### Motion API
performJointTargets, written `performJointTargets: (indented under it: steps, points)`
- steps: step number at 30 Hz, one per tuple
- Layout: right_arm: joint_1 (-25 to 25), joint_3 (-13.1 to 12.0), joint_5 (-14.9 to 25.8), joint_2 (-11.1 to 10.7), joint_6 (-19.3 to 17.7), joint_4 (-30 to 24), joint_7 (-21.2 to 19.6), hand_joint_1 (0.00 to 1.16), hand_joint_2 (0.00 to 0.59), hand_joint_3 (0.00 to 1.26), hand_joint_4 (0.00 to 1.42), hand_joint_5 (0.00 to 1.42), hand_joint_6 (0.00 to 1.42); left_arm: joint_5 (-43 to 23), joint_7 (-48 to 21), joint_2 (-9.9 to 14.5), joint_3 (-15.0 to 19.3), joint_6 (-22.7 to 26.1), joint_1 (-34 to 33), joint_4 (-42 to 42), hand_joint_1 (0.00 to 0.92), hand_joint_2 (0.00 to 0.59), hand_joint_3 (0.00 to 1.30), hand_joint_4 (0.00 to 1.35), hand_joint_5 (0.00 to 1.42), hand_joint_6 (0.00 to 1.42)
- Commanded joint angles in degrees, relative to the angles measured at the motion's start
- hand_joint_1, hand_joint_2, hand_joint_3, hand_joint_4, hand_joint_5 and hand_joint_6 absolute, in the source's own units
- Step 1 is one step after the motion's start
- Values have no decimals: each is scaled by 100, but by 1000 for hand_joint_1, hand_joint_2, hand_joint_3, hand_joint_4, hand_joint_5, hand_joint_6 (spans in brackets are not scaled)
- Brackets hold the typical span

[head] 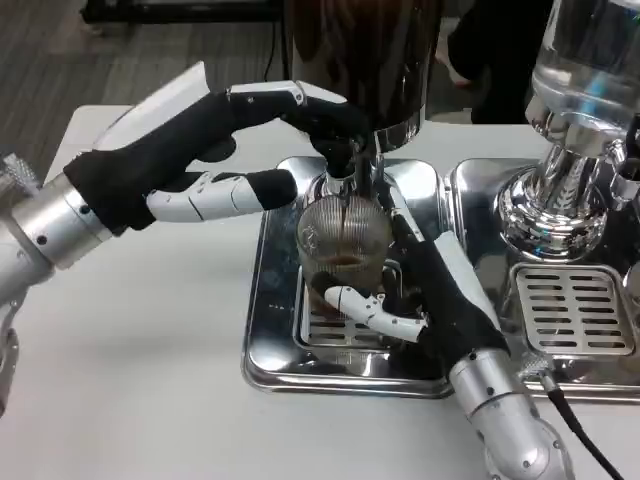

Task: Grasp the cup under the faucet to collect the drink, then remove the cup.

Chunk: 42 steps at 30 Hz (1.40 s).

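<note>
A clear ribbed cup (343,245) stands on the drip grate of the left dispenser, right under the faucet (345,175). A thin dark stream runs from the faucet into the cup, and a shallow layer of brown drink lies at its bottom. My right hand (430,305) is open around the cup at the right and front, with a white finger curled across its base. My left hand (235,150) reaches up to the faucet, its upper finger resting on the black tap lever (335,120) and the lower fingers stretched just left of the cup.
The chrome drip tray (270,330) surrounds the grate under the cup. A second dispenser with a clear tank (590,70) and its own grate (570,305) stands at the right. A dark drink tank (365,50) rises above the faucet. White table (130,380) spreads left and front.
</note>
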Motion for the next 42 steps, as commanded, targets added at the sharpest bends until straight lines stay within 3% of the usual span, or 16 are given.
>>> performJointTargets:
  steps: [1, 9, 15, 33, 42]
  points:
    - [9, 26, -92, 35, 125, -74, -117, 686, 161, 0, 0, 0, 21, 91, -137, 61, -42, 59, 104, 44, 0, 102, 364, 361, 395, 311]
    - [112, 41, -212, 131, 218, -171, -460, 690, 161, 0, 0, 0, 64, 85, -145, 75, -44, 75, 119, 24, 0, 103, 366, 362, 397, 311]
    - [97, 100, -287, 171, 289, -171, -538, 668, 156, 0, 0, 81, 149, 35, -127, 92, 0, 70, 159, -34, 0, 104, 367, 362, 395, 304]
    - [110, 200, -481, 244, 543, -250, -666, 658, 168, 4, 51, 171, 208, -219, 305, 19, 621, 48, 466, -249, 0, 86, 320, 331, 390, 328]
    - [105, 288, -648, 280, 704, -295, -919, 670, 167, 136, 165, 292, 312, -161, 512, 125, 893, 239, 721, -402, 0, 85, 328, 333, 399, 350]
